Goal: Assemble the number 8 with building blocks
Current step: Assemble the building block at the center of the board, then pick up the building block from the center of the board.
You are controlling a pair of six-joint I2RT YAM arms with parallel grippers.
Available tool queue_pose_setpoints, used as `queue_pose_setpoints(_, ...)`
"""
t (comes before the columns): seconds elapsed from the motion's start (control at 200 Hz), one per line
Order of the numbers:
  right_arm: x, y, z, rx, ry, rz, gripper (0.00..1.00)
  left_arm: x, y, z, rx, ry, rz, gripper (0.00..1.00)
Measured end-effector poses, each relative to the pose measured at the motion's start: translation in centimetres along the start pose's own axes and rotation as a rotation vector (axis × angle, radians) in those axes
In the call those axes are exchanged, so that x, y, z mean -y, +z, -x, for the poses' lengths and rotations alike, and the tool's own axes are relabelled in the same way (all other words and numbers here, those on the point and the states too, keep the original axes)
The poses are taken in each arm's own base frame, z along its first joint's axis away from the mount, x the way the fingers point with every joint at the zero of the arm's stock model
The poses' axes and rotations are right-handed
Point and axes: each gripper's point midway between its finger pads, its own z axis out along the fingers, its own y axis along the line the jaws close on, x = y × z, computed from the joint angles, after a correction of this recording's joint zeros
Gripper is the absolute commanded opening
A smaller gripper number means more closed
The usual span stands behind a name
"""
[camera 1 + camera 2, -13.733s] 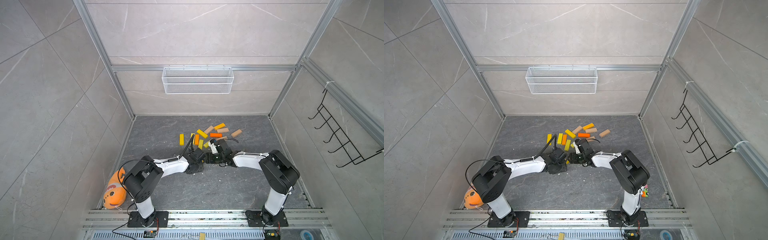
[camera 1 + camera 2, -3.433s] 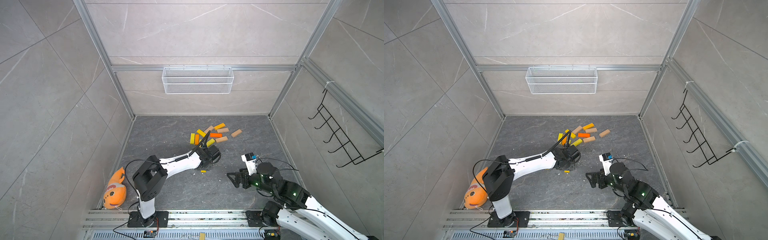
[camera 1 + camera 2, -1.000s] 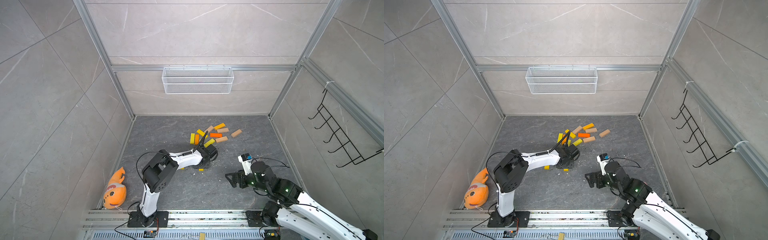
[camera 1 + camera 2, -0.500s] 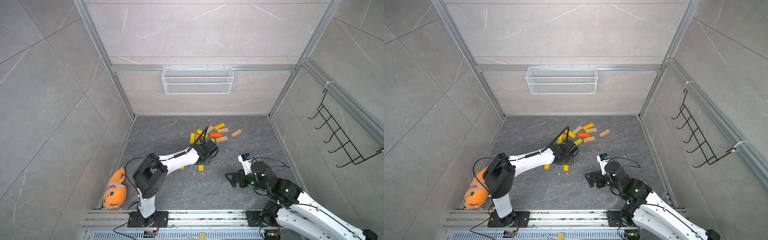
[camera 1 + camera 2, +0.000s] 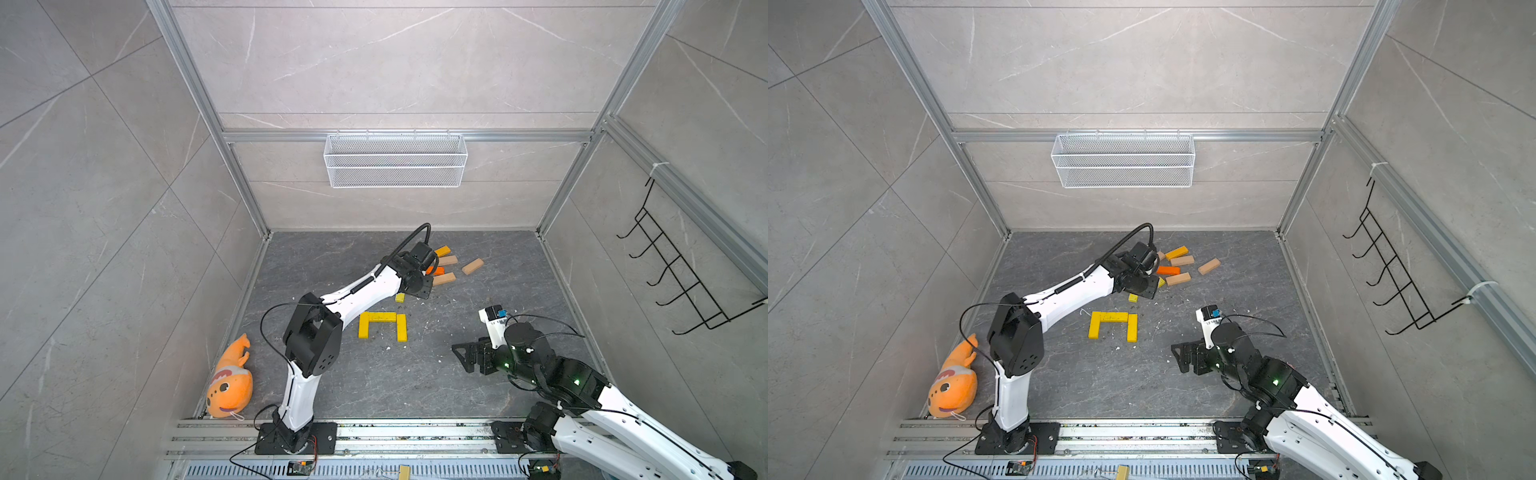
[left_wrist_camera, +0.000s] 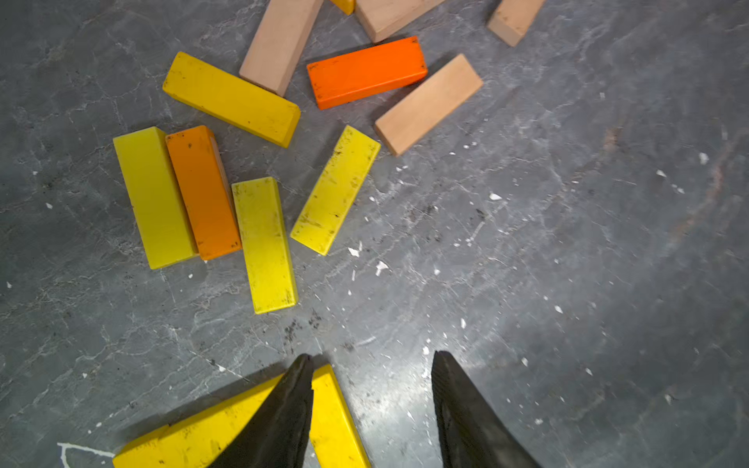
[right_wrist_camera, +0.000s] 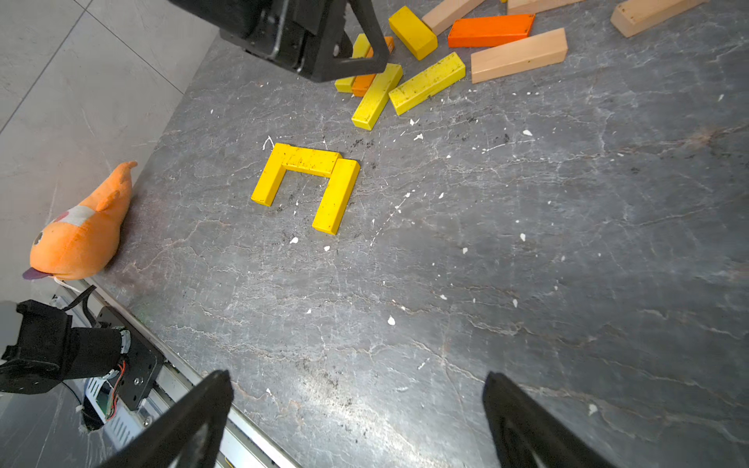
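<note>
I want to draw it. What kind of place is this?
Probably a robot test booth dressed like a tiled bathroom: a left arm and right arm bolted to a metal rail, a wire basket and black hooks on tile walls.

Your tabletop (image 5: pixel 374 386) is a dark grey, veined slab, dotted with small white flecks (image 7: pixel 391 321). Near its middle you have three yellow blocks laid flat as an arch. The crossbar (image 7: pixel 308 160) lies toward the back wall, with a left leg (image 7: pixel 265 184) and a right leg (image 7: pixel 336 196) touching its ends, and the arch opens toward the front rail. Behind the arch, the loose blocks (image 6: pixel 263 243) lie flat in a scattered cluster of yellow, orange and tan, several touching. One tan block (image 5: pixel 472 266) sits apart on the cluster's right. An orange plush fish (image 5: pixel 230 384) lies at the left front edge, against the wall.
</note>
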Motion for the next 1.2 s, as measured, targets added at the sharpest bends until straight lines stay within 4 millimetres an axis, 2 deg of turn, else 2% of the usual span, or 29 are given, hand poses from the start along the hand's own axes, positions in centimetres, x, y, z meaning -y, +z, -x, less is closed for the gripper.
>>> queue_pose_setpoints(0.175, 0.0, -0.1, 0.1, 0.001, -0.004, -0.003, 0.99, -4.1, 3.8, -0.5, -0.079, -0.056, 0.061, 0.48)
queue_pose_setpoints(0.28, 0.1, -0.1, 0.0, -0.001, -0.004, -0.005, 0.99, -6.1, 4.9, -0.8, -0.112, -0.089, 0.082, 0.48)
queue_pose_setpoints(0.364, 0.1, 0.0, 0.0, -0.003, -0.004, -0.006, 0.99, -7.0, 5.5, -0.8, -0.123, -0.107, 0.082, 0.48)
queue_pose_setpoints(0.454, 0.2, 0.1, -0.1, -0.006, -0.004, -0.011, 0.99, -7.1, 5.9, -1.0, -0.134, -0.113, 0.076, 0.48)
queue_pose_setpoints(0.644, 0.3, 0.3, -0.2, -0.013, -0.005, -0.020, 0.99, -6.1, 6.5, -0.8, -0.140, -0.111, 0.038, 0.49)
queue_pose_setpoints(0.889, 0.4, 0.3, -0.1, -0.009, -0.005, -0.026, 0.99, -6.1, 8.4, -1.7, -0.178, -0.110, 0.041, 0.49)
queue_pose_setpoints(1.198, 0.6, 0.2, 0.0, -0.001, -0.004, -0.034, 0.99, -6.4, 8.7, -2.1, -0.196, -0.109, 0.061, 0.48)
